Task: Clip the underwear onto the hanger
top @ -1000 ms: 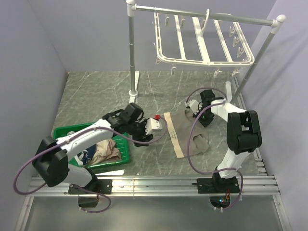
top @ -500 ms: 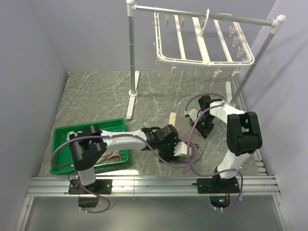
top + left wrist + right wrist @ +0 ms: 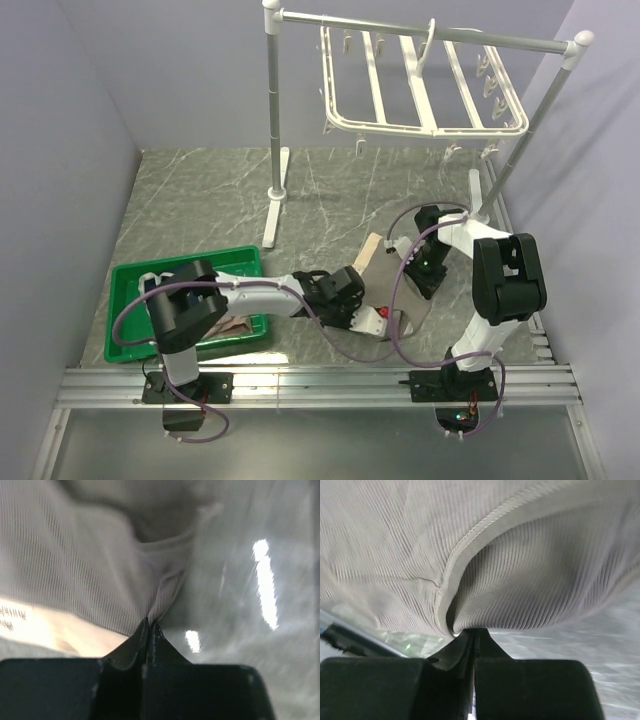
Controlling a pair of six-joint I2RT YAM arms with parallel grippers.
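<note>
The taupe underwear (image 3: 379,262) with its beige waistband lies crumpled on the table between my two grippers. My left gripper (image 3: 383,321) is at its near edge. In the left wrist view that gripper (image 3: 150,623) is shut, pinching a fold of the ribbed underwear (image 3: 90,575). My right gripper (image 3: 416,264) is on the far right side of the garment. In the right wrist view it (image 3: 474,631) is shut on a bunched fold of the underwear (image 3: 530,585). The white hanger (image 3: 420,90) hangs at the back from a pole, its clips dangling and holding nothing.
The white pole rack (image 3: 274,120) stands at the back, with feet on the table at left and right. A green basket (image 3: 130,275) with other garments (image 3: 236,326) sits at the near left. Purple cables loop around both arms.
My left arm lowered and shifted right to the underwear and shut on its near edge. The right gripper stayed shut on the fabric and shifted slightly; the garment bunched up.
</note>
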